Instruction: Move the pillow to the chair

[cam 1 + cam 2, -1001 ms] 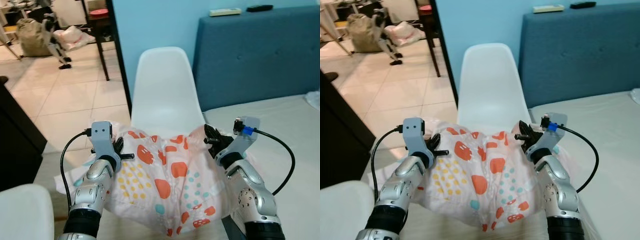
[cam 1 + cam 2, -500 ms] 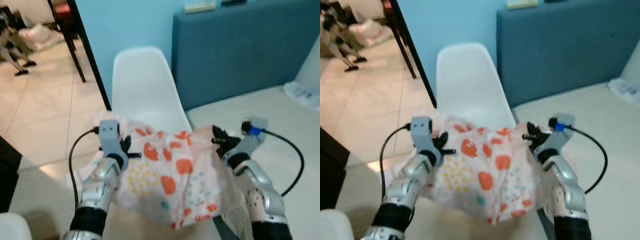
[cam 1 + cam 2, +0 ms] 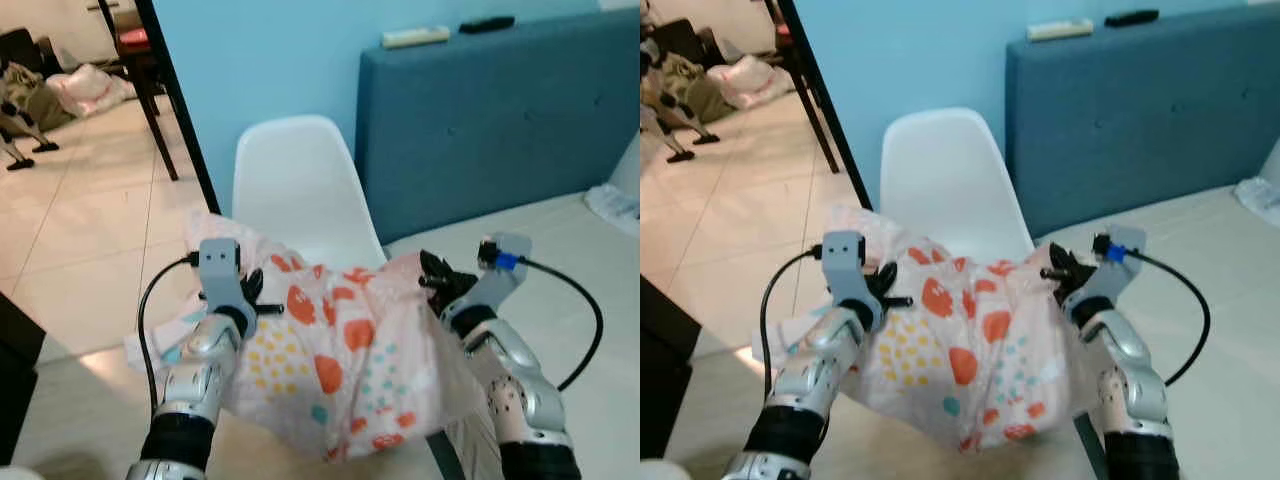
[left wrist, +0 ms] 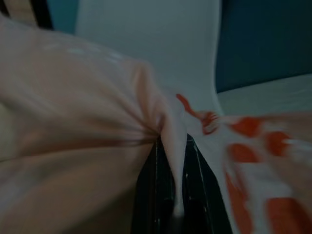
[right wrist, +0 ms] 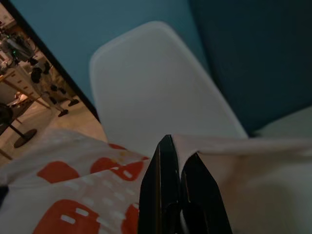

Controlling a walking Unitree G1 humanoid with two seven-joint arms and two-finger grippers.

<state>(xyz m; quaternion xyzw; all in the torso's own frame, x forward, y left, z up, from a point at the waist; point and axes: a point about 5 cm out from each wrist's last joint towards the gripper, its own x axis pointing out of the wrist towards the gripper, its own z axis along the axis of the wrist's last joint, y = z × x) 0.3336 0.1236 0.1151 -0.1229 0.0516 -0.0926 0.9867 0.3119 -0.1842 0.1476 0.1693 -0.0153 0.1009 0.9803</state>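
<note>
I am carrying the pillow (image 3: 340,365) slung between both arms, out in front of me. My left gripper (image 3: 252,300) is pinching a gather of the cover at the pillow's left corner; in the left wrist view the two black fingers (image 4: 161,195) are closed together with a fold of fabric between them. My right gripper (image 3: 436,277) is clamped the same way on the right corner, its fingers (image 5: 168,185) pressed onto the cloth edge.

Change over the last second: the whole view has been swinging, so I am the one turning and stepping, not the furniture. The white chair (image 3: 295,190) was dead ahead, slid off to my left half a second ago, and is now coming back toward centre. The pillow's place between the grippers is holding the same throughout, and so is the grip.

The pillow's far edge is now in front of the chair, its bulk hanging lower toward me; I cannot tell whether any weight is resting on the seat. The blue headboard (image 3: 500,110) and the bed (image 3: 570,260) are sitting to my right, the tiled floor (image 3: 90,230) to my left.

Reading: approach is nearly lined up. Next step, as I judge it, is pushing forward and lifting over the seat before letting go.
</note>
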